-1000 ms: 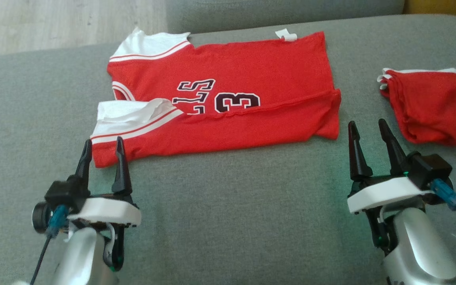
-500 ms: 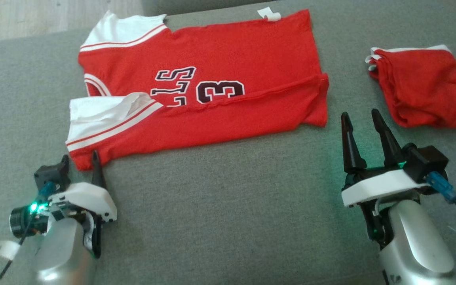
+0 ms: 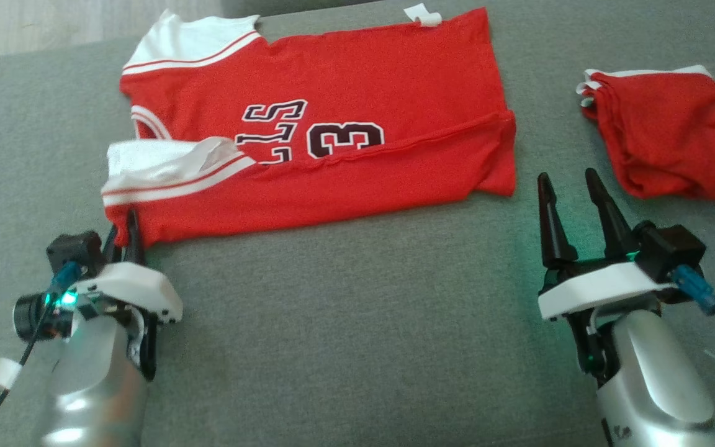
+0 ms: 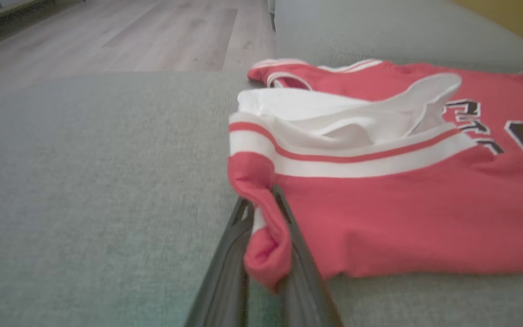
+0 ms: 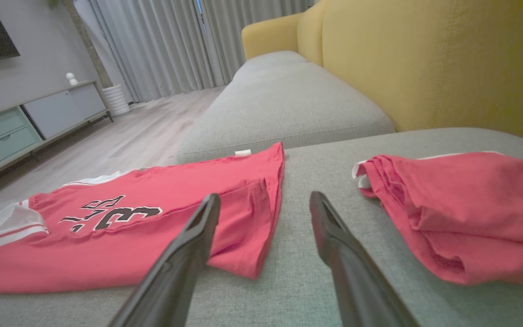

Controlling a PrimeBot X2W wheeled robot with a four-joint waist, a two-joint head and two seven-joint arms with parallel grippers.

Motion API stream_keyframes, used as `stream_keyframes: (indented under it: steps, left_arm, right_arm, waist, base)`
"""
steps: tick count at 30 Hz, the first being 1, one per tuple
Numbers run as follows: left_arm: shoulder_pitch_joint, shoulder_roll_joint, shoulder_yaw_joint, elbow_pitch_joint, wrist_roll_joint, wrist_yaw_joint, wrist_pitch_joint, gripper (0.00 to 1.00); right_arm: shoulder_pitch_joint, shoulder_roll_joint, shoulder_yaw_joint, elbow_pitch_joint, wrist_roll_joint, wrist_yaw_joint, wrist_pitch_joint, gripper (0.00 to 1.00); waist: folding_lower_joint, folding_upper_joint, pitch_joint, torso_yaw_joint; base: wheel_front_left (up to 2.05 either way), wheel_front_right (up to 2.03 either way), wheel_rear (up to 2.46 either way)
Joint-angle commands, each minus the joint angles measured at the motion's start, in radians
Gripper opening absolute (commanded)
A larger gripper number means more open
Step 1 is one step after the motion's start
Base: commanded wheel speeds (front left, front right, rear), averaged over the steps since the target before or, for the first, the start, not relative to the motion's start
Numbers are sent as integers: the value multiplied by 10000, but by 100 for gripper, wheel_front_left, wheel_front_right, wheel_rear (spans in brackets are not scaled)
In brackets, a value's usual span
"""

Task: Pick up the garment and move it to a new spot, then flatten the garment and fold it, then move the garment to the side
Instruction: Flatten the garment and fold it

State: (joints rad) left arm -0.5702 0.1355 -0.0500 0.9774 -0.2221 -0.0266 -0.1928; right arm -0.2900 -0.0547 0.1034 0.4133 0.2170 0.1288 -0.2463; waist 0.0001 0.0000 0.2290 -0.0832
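At shirt's (image 3: 357, 81) near-left corner: clamps soft, light cloth w/ L gripper (image 3: 125, 226); holds R gripper (image 3: 567, 179) wide apart. Floppy, so prob. needs 2nd hold at near-right corner.

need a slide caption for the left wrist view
Left gripper shut on the corner of the red jersey, fabric bunched in its grip, on the grey sofa cushion.

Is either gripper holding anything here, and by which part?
The left gripper is shut on the near corner of the red jersey, just below its white-striped sleeve. The right gripper is open and holds nothing.
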Motion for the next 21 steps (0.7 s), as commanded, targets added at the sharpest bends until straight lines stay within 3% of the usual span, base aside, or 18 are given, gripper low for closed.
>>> stream_keyframes:
  steps: [1,10,21]
  left_arm:
    - [-323,226,257,-575,-83,20,-387,0]
    - [32,-72,-24,-2852,225,-213,-684,0]
    - [486,-234,-475,-3797,504,-341,-688,0]
  right_arm:
    - [-419,45,65,-140,-114,19,73,100]
    - [-971,45,-457,1063,16,19,1106,100]
    - [-2493,45,-236,3934,1379,19,2141,100]
  waist:
    - [-1,0,-62,151]
    - [-1,0,-101,700]
    - [-1,0,125,1238]
  base:
    - [0,0,0]
    - [0,0,0]
    - [0,0,0]
